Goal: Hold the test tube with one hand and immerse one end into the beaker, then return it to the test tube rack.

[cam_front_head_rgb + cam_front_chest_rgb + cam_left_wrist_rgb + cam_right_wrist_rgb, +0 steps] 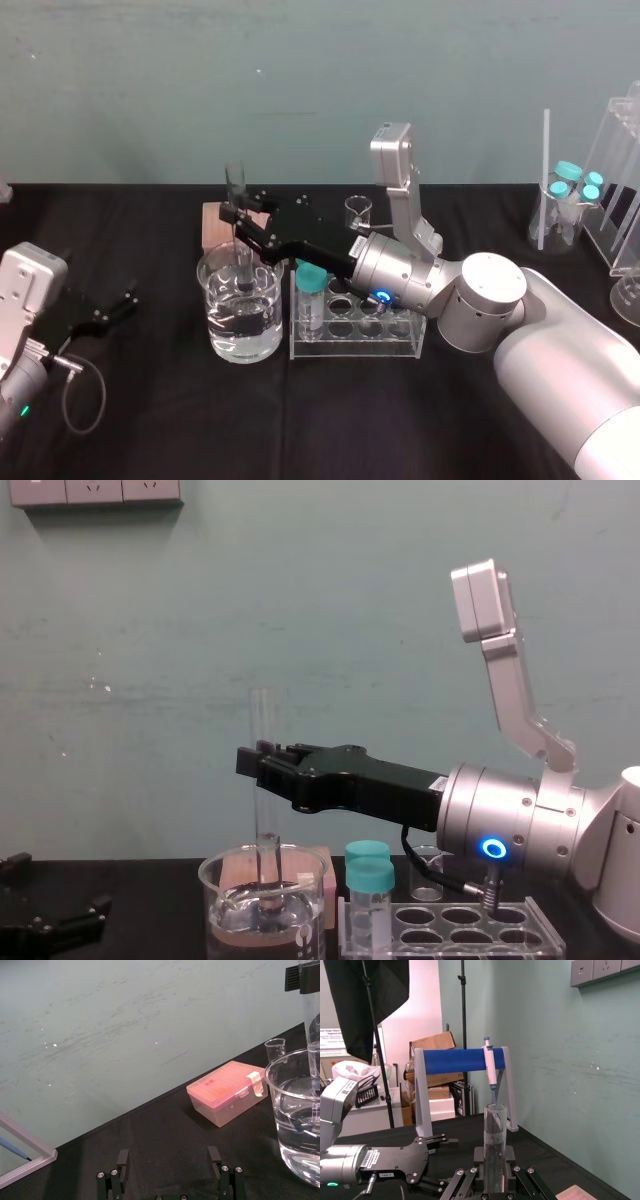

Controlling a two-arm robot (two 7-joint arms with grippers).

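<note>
Test tube [266,830] upright, lower end dipped into beaker [212,300] water, clamped between jaws of right gripper [258,762] just above beaker rim; test tube rack [400,345] just right of beaker; left gripper [169,1156] well left of beaker, low, jaws wide apart, holding nothing

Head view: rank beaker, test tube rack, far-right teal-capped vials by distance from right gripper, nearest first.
1. beaker, directly below the right gripper.
2. test tube rack, just right of the beaker.
3. teal-capped vials, far right, at the back.
</note>
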